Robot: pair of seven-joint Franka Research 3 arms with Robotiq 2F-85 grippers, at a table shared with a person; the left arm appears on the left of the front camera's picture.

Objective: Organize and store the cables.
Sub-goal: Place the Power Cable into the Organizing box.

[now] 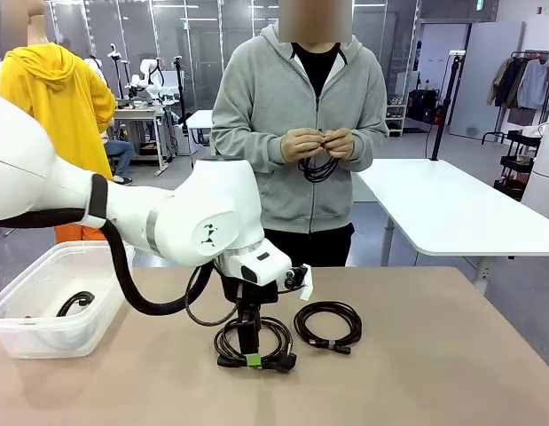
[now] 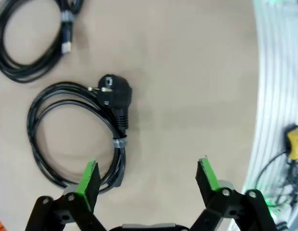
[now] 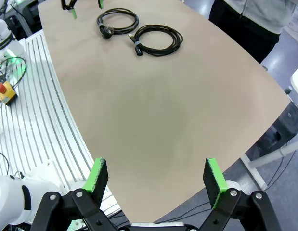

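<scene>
Cable 1, a coiled black power cord with a round two-pin plug [image 2: 76, 130], lies flat on the beige tabletop [image 2: 187, 72], its loops bound by a pale tie just below the plug. The left gripper [image 2: 149, 168] points down over the cord's tied side with its jaws spread wide and nothing between them. One green pad [image 2: 88, 178] is over the coil's edge and the other is over bare table; I cannot tell whether either touches the cord. From the front, this gripper's tip sits at the near edge of the same coil. Cable 2, a second black coil with a small straight connector and a tie [image 1: 328, 325], lies just beside cable 1 on the robot's right, apart from it. Cable 3, a short black cord [image 1: 74, 303], rests inside the clear plastic bin [image 1: 26, 342] at the left end of the table. Cable 4, a black coil [image 1: 318, 169], hangs from the person's hands [image 1: 302, 144], held at chest height at the far side. The right gripper [image 3: 156, 168] is held above bare tabletop well away from the coils, jaws fully apart and empty. Small black marks on the left arm's white joint housing [image 1: 209, 235] are too small to read. A yellow box with a red button [image 3: 5, 91] sits on the ribbed white surface beside the table.
</scene>
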